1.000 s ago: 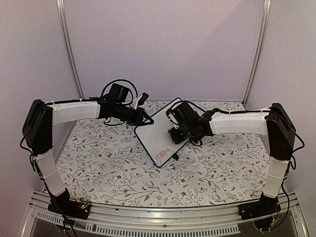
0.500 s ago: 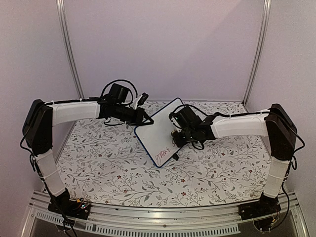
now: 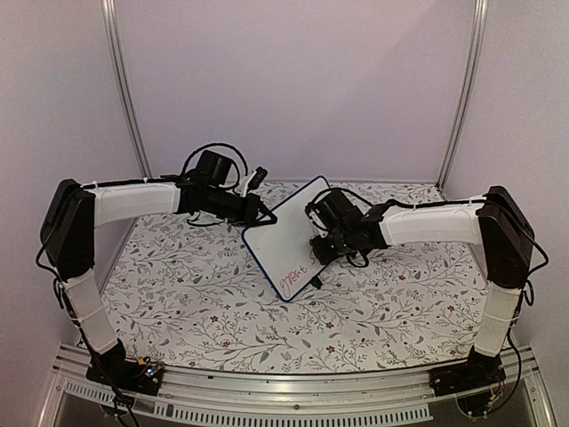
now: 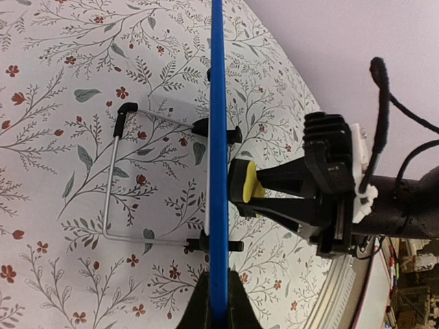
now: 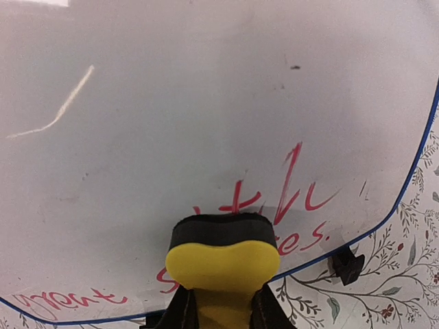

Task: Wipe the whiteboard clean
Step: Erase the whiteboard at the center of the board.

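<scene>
The whiteboard [image 3: 286, 242] stands tilted on the table, with a thin blue frame and red handwriting along its lower part [image 5: 291, 185]; the upper part is wiped white. My left gripper [image 3: 259, 214] is shut on the board's frame, which shows edge-on as a blue line [image 4: 218, 137] between my fingers [image 4: 218, 305]. My right gripper [image 3: 322, 249] is shut on the yellow sponge eraser [image 5: 223, 264], whose dark felt face presses on the board over the red text. The eraser also shows in the left wrist view [image 4: 248, 184] against the board.
The board's wire stand [image 4: 115, 179] and black feet [image 4: 221, 131] rest on the floral tablecloth [image 3: 196, 294] behind it. Pale walls with metal posts [image 3: 124, 89] close off the back and sides. Black cables loop near the left wrist [image 3: 213, 156].
My right gripper with the eraser has shifted slightly along the board's face. The left arm and the board have not moved.
</scene>
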Tool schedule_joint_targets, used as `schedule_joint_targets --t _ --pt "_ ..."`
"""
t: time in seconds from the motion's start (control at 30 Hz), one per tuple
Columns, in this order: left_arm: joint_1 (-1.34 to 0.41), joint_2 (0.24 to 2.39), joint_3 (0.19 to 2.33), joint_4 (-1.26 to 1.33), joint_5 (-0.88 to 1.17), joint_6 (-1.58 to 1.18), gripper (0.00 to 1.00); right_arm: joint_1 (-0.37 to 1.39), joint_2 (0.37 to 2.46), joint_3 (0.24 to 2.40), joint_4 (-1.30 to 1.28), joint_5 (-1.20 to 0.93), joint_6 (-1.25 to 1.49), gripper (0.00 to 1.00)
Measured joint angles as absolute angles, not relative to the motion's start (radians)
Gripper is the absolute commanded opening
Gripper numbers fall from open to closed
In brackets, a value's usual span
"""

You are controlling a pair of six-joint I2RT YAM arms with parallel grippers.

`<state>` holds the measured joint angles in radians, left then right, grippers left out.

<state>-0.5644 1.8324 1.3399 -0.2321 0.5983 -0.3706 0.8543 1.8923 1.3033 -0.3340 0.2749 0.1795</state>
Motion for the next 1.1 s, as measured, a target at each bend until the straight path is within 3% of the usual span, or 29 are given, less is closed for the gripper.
schedule_joint_targets --t 0.27,0.77,1.1 --pt "-0.564 1.832 1.34 -0.234 0.597 -0.371 0.0 0.847 1.921 1.414 -0.344 0.275 0.157 0.16" --pt "-0.564 1.832 1.34 -0.235 0.596 -0.378 0.0 0.843 1.898 1.295 -0.291 0.279 0.177 0.16" --pt "-0.564 1.832 1.34 -0.235 0.597 -0.378 0.0 0.843 1.903 1.325 -0.326 0.279 0.175 0.16"
